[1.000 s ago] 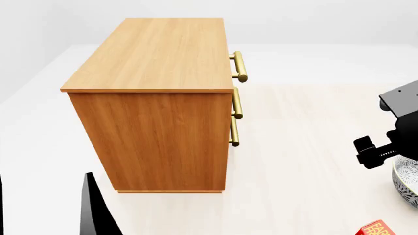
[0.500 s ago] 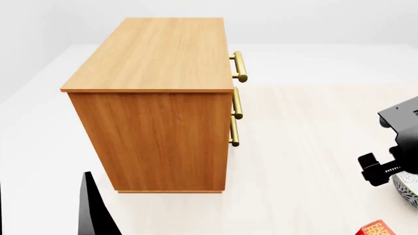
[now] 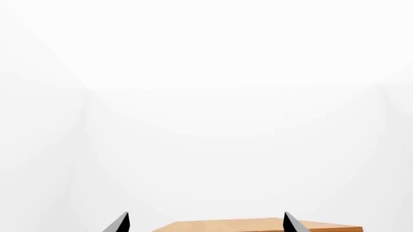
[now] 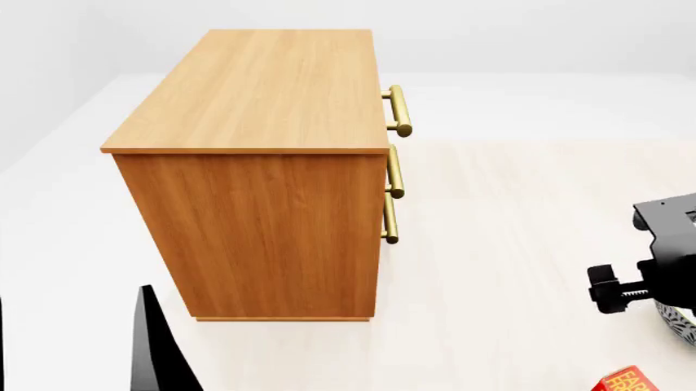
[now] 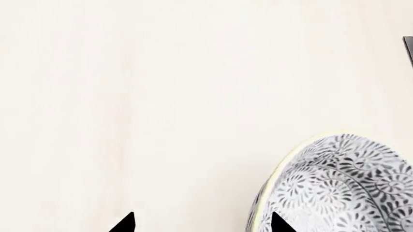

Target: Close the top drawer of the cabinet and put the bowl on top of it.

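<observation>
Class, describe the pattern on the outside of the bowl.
The bowl is white with dense dark swirling leaf shapes; the right wrist view shows it best.

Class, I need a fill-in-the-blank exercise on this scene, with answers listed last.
1. The cabinet has ___ brass handles.
2. The cabinet's flat top holds ___.
3. The bowl rests on the pale ___.
4. The right gripper's fingertips are spread ___, holding nothing.

Answers: three; nothing; table; open

Cabinet at left, bowl far right on table
</observation>
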Motion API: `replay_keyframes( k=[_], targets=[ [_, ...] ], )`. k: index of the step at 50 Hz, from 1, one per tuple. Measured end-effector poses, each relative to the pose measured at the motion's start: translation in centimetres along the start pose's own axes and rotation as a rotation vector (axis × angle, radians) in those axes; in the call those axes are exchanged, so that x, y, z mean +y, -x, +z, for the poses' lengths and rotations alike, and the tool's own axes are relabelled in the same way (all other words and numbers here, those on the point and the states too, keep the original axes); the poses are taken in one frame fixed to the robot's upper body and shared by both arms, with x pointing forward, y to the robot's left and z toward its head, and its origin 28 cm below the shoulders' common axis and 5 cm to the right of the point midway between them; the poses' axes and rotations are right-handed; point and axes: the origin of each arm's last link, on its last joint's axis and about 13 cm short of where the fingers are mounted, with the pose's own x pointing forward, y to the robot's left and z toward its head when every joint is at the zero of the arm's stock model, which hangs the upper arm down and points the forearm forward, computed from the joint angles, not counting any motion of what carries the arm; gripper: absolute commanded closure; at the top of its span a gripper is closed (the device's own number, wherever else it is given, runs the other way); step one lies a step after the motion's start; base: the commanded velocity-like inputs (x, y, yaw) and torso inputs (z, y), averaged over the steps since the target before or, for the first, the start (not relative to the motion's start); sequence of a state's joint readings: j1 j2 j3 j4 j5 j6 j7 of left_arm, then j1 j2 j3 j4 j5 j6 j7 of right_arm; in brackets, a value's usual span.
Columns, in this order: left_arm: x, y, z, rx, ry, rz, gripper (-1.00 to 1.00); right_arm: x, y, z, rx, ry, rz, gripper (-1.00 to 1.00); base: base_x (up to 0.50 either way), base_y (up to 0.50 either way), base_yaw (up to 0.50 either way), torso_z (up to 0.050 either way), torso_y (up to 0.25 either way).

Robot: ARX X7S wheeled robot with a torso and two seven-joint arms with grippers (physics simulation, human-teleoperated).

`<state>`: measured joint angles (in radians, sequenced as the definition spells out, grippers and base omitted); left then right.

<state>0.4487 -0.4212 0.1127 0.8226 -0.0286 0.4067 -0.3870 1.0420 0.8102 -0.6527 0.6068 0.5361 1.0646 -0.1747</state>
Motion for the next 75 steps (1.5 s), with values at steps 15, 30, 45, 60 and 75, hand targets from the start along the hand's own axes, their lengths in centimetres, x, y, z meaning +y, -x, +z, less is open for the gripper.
replay_keyframes(
  k=[15,30,45,60,75],
  targets=[
    [0.0,0.0,0.0,0.001,-0.001,0.000,-1.00,-1.2,-1.6,-1.7,0.052,-0.188,-0.057,-1.00,0.00,0.00,0.00,0.000,0.000],
    [0.0,0.0,0.0,0.002,0.000,-0.001,-1.00,-0.7,-2.9,-2.7,0.085,-0.210,-0.067,-1.00,0.00,0.00,0.00,0.000,0.000],
    [0.0,0.0,0.0,0.003,0.000,-0.001,-1.00,-0.4,-3.5,-2.9,0.107,-0.159,-0.089,-1.00,0.00,0.00,0.00,-0.001,0.000],
    [0.0,0.0,-0.1,0.005,0.000,-0.001,-1.00,-0.2,-3.8,-2.9,0.080,-0.150,-0.119,1.00,0.00,0.00,0.00,0.000,0.000],
    [0.0,0.0,-0.1,0.006,-0.001,0.000,-1.00,-0.4,-2.3,-1.2,-0.014,-0.099,-0.226,1.00,0.00,0.00,0.00,0.000,0.000]
  ],
)
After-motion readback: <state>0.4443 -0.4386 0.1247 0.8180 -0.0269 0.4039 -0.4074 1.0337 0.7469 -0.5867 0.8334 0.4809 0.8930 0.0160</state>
